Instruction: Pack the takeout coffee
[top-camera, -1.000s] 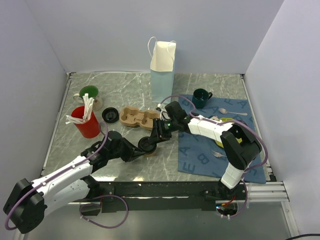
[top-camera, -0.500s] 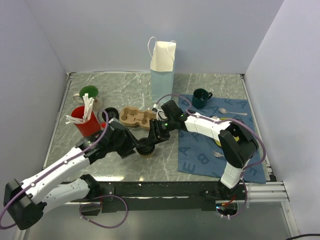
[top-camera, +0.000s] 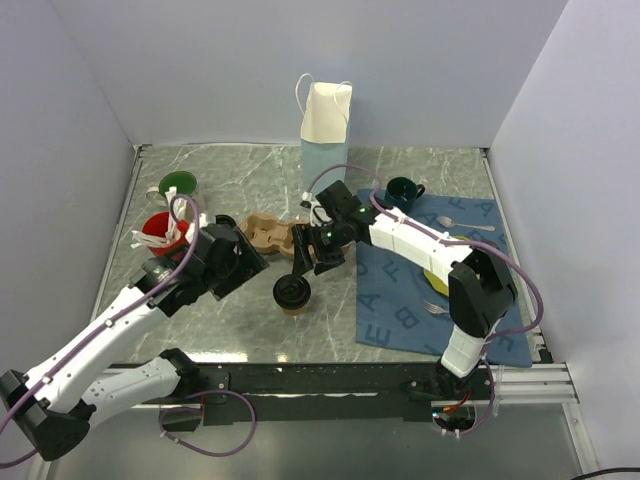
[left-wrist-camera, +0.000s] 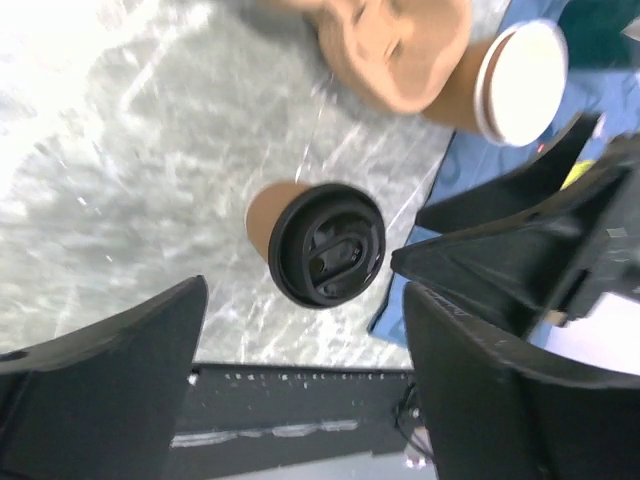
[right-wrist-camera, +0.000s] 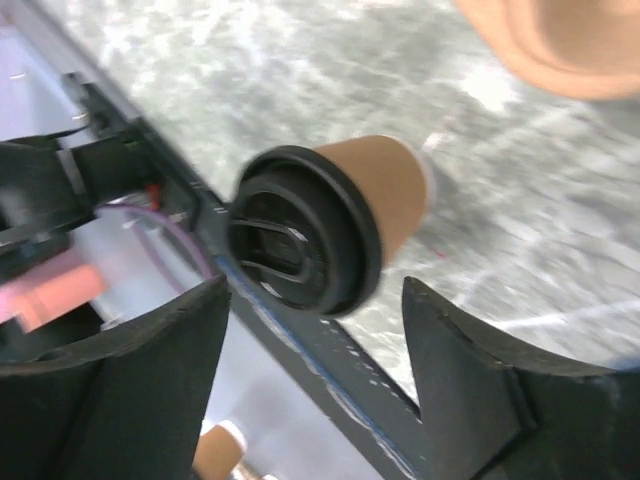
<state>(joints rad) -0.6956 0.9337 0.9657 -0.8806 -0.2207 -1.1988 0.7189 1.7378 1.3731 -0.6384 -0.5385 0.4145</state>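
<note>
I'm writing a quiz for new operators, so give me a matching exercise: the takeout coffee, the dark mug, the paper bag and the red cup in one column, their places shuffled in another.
Things
1. takeout coffee
2. dark mug
3. paper bag
4. red cup

Places
A. at the far left
B. on the blue mat
C. at the back, in the middle
D. just on the near side of the cardboard carrier

Pairs: 1-D, 2-B, 3-C, 4-A

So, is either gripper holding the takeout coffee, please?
No, the takeout coffee stands free, with the left gripper and right gripper both open beside it.
</note>
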